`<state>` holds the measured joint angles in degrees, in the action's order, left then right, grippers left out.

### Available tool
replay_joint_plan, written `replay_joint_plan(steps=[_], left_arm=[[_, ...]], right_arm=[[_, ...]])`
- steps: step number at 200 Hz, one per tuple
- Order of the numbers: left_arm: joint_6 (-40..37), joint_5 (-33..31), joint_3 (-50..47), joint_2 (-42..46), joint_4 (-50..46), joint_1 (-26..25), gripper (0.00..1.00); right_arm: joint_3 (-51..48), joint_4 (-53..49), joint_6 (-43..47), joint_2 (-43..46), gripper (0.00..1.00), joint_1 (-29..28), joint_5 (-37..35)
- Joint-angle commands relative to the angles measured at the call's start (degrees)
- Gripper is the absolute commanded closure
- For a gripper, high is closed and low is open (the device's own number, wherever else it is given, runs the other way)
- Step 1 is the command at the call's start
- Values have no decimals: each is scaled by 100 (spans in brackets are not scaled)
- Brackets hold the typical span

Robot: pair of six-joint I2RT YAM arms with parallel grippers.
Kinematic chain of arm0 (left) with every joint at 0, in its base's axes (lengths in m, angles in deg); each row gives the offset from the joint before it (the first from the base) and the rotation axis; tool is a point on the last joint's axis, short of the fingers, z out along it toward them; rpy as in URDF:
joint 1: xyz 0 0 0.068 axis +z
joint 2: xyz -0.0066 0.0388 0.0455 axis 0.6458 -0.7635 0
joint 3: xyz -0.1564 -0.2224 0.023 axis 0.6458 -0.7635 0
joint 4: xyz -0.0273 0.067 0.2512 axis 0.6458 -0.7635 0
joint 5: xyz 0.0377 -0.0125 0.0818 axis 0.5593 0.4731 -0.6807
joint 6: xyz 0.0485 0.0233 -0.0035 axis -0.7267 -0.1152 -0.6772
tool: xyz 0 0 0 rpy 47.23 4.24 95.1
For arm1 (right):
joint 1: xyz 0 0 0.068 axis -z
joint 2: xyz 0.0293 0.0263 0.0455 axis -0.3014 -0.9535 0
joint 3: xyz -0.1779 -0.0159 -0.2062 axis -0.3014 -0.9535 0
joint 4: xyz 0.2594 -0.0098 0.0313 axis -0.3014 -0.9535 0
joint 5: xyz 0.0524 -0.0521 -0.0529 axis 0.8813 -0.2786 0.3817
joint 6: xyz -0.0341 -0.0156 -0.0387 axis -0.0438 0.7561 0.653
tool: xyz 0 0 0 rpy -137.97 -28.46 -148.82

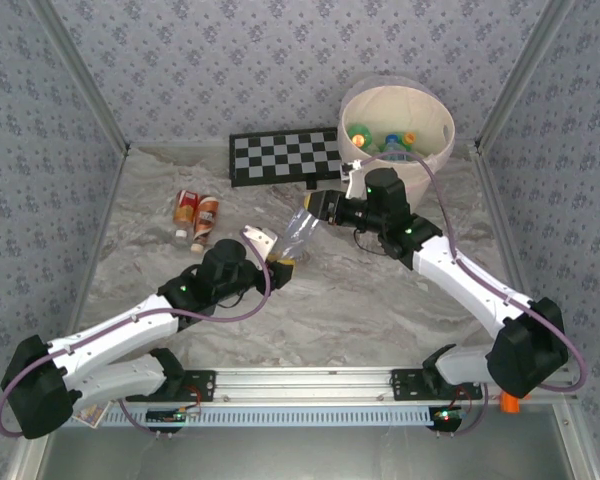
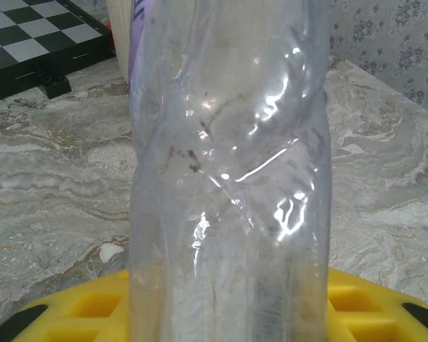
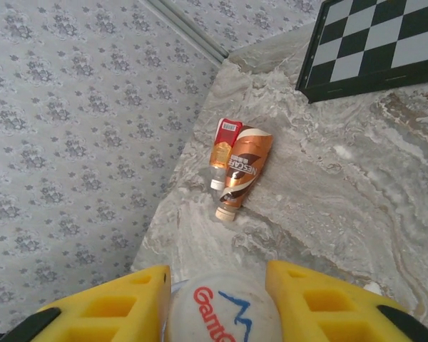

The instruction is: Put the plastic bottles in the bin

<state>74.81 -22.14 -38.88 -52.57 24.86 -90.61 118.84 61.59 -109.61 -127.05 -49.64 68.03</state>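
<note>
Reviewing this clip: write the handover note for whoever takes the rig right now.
Left pincer: shut on the clear bottle.
Right pincer: closed round that bottle's white cap.
Done: green bottles lie in the bin.
Left to do: bin the clear bottle, then the two orange-labelled bottles lying on the table's left side.

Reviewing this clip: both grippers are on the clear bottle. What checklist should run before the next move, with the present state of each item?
1. Right gripper closed on the clear bottle's cap: ok.
2. Left gripper released from the bottle's body: not ok, it grips it.
3. Right grip firm enough to carry alone: cannot tell.
4. Bin open, with room inside: ok.
5. Checkerboard flat, left of the bin, off the likely route: ok.
6. Two orange-labelled bottles apart from both arms: ok.
</note>
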Motion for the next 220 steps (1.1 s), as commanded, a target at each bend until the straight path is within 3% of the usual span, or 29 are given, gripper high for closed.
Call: replay_joint_plan(steps=[1,11,49,79,88,114,159,168,220], left_arm=[[-89,-9,98,142,67,-48,56],[-101,-20,93,156,53,-50,56],[-81,-136,79,195,6,-56,51],[-46,-286,96,253,-55,-53,30],[-11,-360,81,292,-64,-41,20],[60,-473,67,450,-135,-52,12],[226,-731,-77,813,-239,-40,6],[281,-833,-112,880,-265,-41,0],[478,-1374,-220,1068,-448,-41,0]], right_arm=[[181,162,-53,-42,68,-9,199],[179,154,-51,-12,72,-10,160],[185,-17,78,170,72,0,-52],[231,-168,206,306,72,20,-176],[244,-211,235,340,72,34,-213],[280,-278,314,426,72,46,-317],[279,-430,380,630,72,45,-623],[278,-459,590,672,72,38,-680],[227,-527,735,857,72,9,-953]])
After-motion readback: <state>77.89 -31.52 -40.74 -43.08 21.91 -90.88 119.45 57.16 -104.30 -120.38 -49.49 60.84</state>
